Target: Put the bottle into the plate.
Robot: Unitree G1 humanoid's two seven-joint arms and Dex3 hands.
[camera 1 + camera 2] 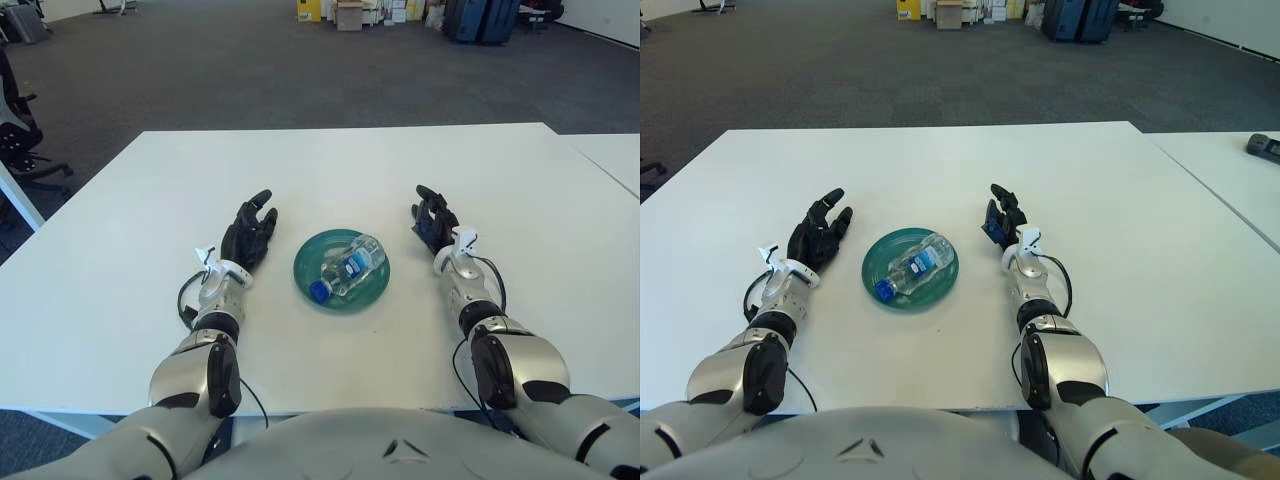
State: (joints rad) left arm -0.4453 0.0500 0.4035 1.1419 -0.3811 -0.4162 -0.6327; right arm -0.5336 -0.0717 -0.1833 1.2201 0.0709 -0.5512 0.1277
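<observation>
Clear plastic bottle (349, 268) with a blue cap and blue label is lying on its side in the round green glassy plate (372, 291), cap end pointing toward the robot's left. Smooth white surface (520, 190). Left hand (248, 236) and right hand (433, 221) flank the plate, fingers loosely spread, holding nothing.

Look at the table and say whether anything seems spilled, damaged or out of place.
Nothing stands out. The bottle lies on its side inside the green plate, blue cap toward the robot, with no spill showing. The left hand shows left of the plate and the right hand right of it, both open and holding nothing.
</observation>
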